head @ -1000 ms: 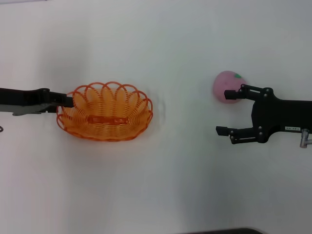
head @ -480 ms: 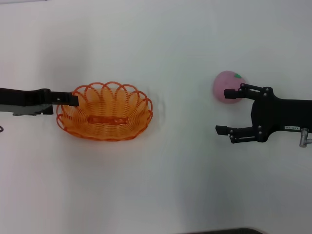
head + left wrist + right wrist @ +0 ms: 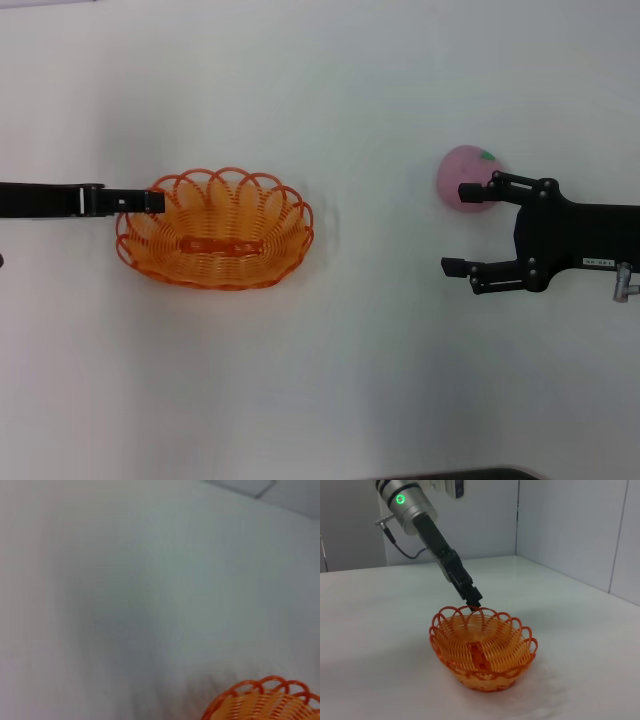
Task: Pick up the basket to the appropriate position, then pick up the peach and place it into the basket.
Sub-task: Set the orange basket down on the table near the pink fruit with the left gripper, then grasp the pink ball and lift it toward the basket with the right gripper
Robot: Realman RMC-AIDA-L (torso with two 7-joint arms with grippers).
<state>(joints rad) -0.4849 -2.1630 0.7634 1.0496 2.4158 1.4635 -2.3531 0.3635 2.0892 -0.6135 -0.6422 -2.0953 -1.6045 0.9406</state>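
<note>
The orange basket (image 3: 215, 232) sits on the white table left of centre; it also shows in the right wrist view as the basket (image 3: 482, 652), and its rim as the basket (image 3: 265, 700) in the left wrist view. My left gripper (image 3: 152, 202) reaches in from the left, its tip at the basket's left rim, seen edge-on. From the right wrist view the left gripper (image 3: 472, 601) touches the far rim. The pink peach (image 3: 460, 165) lies at the right. My right gripper (image 3: 457, 228) is open beside it, with the upper fingertip (image 3: 470, 190) over the peach's near side and nothing held.
The white table (image 3: 330, 380) stretches between basket and peach. A dark edge (image 3: 450, 474) shows at the front of the head view. Grey walls (image 3: 560, 525) rise behind the table in the right wrist view.
The left arm has slid slightly right until its tip is at the basket's rim, and its wrist has turned to look thinner. Basket, peach and right arm have not moved.
</note>
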